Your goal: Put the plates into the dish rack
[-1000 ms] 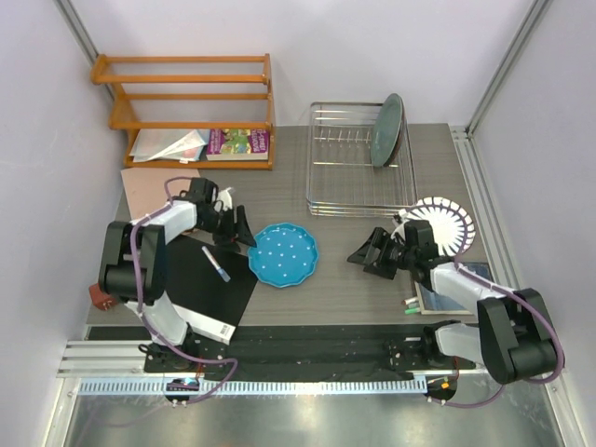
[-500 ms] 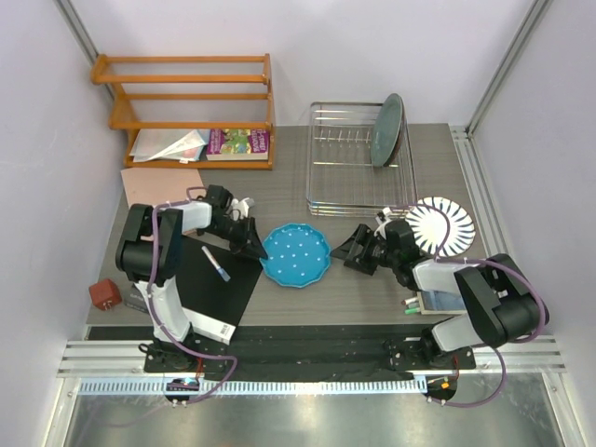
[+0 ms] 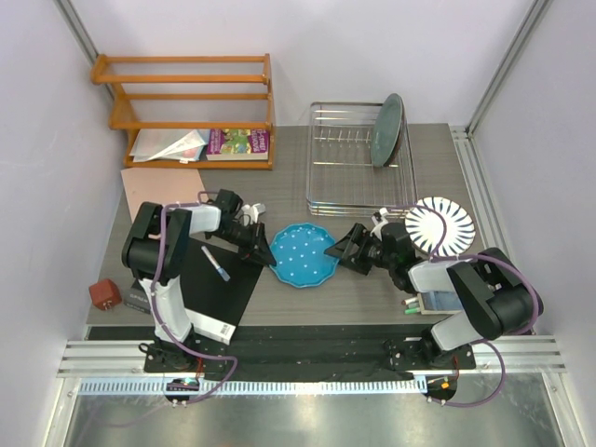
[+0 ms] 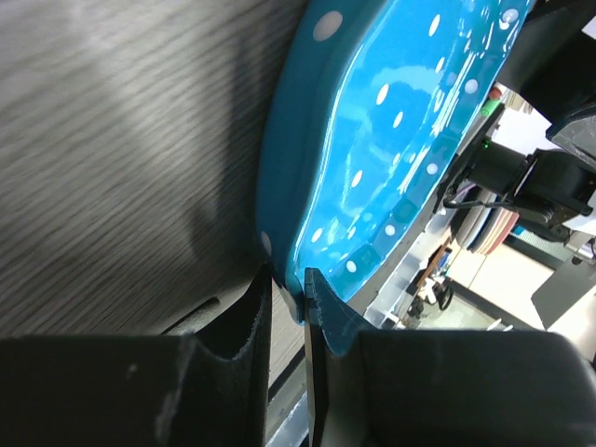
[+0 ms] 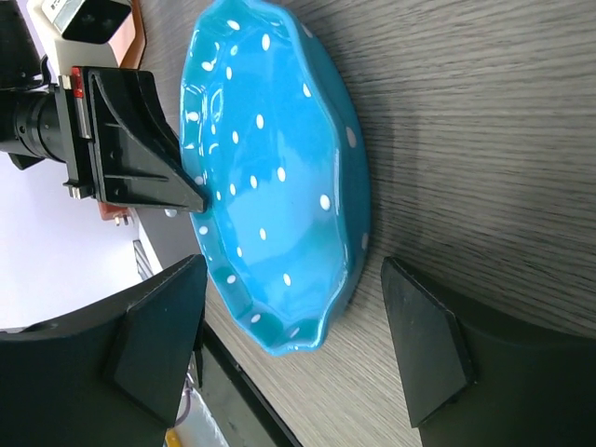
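My left gripper (image 4: 287,284) was clamped on the rim of the blue dotted plate (image 3: 303,254), with one finger on each face of the rim. My right gripper (image 5: 293,270) was spread wide. Its fingers sat either side of the plate's opposite edge and did not touch it. The plate was on the table (image 3: 372,291) between the two grippers. I could not tell whether it lay flat or tilted.

Positions relative to the blue dotted plate:
- Behind and to the right: the dish rack (image 3: 358,158). The grey-green plate (image 3: 386,130) stood on edge at the rack's right end.
- Right: the striped plate (image 3: 440,225), flat on the table. My right gripper and forearm lay between the two plates.
- Left: a black mat (image 3: 209,284) with a pen (image 3: 216,264) on it, beneath my left arm.
- Far behind and to the left: an orange shelf unit (image 3: 186,107) holding a book (image 3: 238,142) and papers (image 3: 168,145).
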